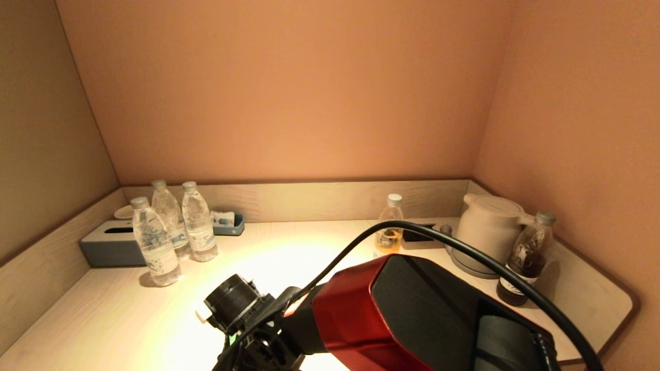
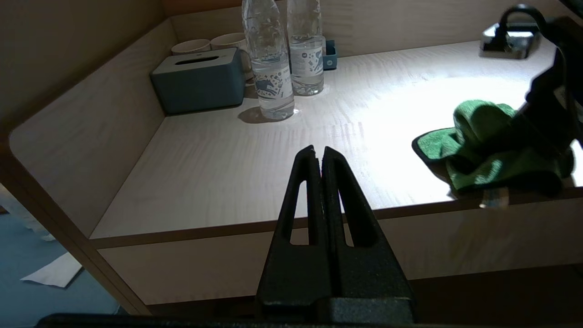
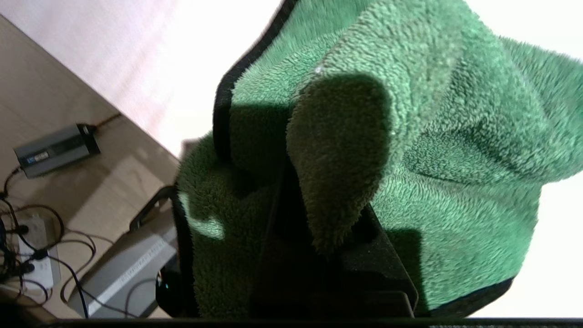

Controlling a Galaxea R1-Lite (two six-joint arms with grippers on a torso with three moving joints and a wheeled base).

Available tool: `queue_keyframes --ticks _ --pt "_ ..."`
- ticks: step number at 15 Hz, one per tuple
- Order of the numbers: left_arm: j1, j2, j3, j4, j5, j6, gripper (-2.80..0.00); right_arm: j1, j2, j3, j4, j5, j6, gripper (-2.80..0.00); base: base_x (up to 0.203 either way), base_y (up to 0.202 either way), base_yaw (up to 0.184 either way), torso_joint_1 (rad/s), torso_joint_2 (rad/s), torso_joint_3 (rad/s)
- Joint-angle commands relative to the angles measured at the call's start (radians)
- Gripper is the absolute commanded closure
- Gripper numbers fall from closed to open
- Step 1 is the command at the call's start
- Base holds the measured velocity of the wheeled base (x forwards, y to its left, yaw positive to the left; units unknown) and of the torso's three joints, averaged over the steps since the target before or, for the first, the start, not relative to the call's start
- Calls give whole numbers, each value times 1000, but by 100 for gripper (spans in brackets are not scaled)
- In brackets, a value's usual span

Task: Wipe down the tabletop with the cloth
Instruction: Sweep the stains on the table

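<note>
The green fleece cloth (image 2: 478, 136) with a black hem lies bunched on the pale wood tabletop (image 2: 227, 164), close to its front edge. In the right wrist view the cloth (image 3: 432, 136) fills most of the picture. My right gripper (image 3: 319, 214) is shut on the cloth, with a fold pinched between its black fingers (image 3: 373, 250); it shows as a dark shape (image 2: 542, 132) over the cloth in the left wrist view. My red right arm (image 1: 361, 309) hides the cloth in the head view. My left gripper (image 2: 319, 157) is shut and empty, in front of the table's front edge.
Three water bottles (image 1: 154, 242) and a grey tissue box (image 1: 111, 245) stand at the back left. A small amber bottle (image 1: 389, 226), a white kettle (image 1: 487, 229) and a dark bottle (image 1: 526, 257) stand at the back right. Walls enclose three sides. Cables and adapters (image 3: 54, 150) lie on the floor.
</note>
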Motion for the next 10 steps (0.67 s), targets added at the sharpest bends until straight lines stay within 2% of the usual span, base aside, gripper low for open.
queue_keyframes --ticks 1,3,10 --pt "-2 0 0 0 0 0 0 -3 54 -110 3 -1 0 0 0 0 0 0 0 0" --pt "0 0 0 0 0 0 0 -39 118 -207 15 -4 -8 0 0 0 0 0 0 0" --pt "0 0 1 0 0 0 0 -190 128 -167 58 -45 -3 0 0 0 0 0 0 0"
